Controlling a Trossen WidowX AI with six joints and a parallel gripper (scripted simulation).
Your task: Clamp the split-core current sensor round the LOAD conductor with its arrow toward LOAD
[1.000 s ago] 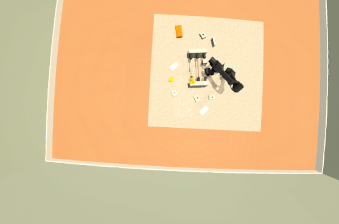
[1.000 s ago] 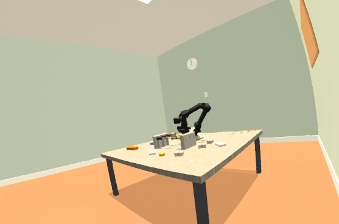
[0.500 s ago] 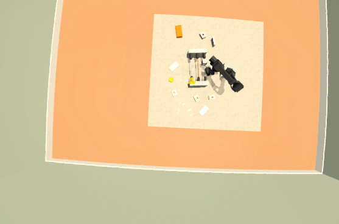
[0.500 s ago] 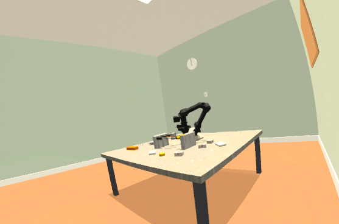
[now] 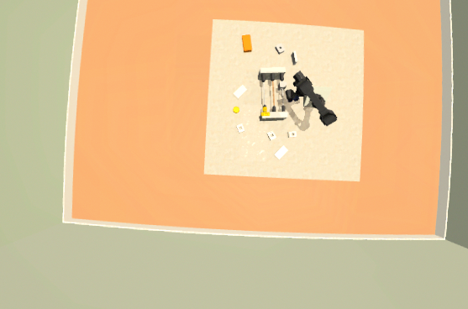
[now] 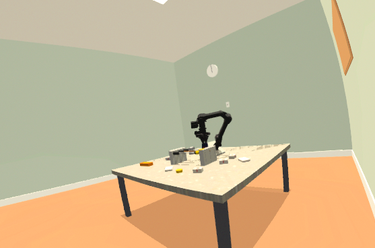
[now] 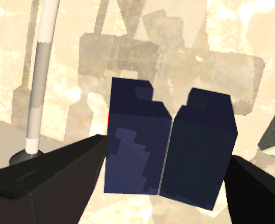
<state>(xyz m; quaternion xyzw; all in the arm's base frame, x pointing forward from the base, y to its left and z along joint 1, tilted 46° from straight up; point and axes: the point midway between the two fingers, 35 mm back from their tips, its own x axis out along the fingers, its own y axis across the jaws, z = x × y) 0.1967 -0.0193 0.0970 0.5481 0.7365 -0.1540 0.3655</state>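
Note:
The split-core sensor point(image 7: 166, 144) is a dark blue two-part block with a seam down its middle and a red edge on its left side. My gripper point(image 7: 165, 155) point(image 5: 292, 96) point(image 6: 202, 140) is shut on it, with one black finger on each side, and the sensor hangs over the table. It is beside the right side of the conductor fixture point(image 5: 272, 72) point(image 6: 208, 156), a white frame with parallel rods. One grey-and-white rod point(image 7: 44, 50) runs along the left of the wrist view. A yellow piece point(image 5: 265, 112) sits at the fixture's near end. I cannot read any LOAD marking.
An orange block point(image 5: 247, 43) point(image 6: 146, 164), a yellow disc point(image 5: 236, 109) point(image 6: 179, 170) and several small white tags point(image 5: 281, 152) point(image 6: 244, 159) lie around the fixture on the table point(image 5: 335, 159) point(image 6: 238, 178).

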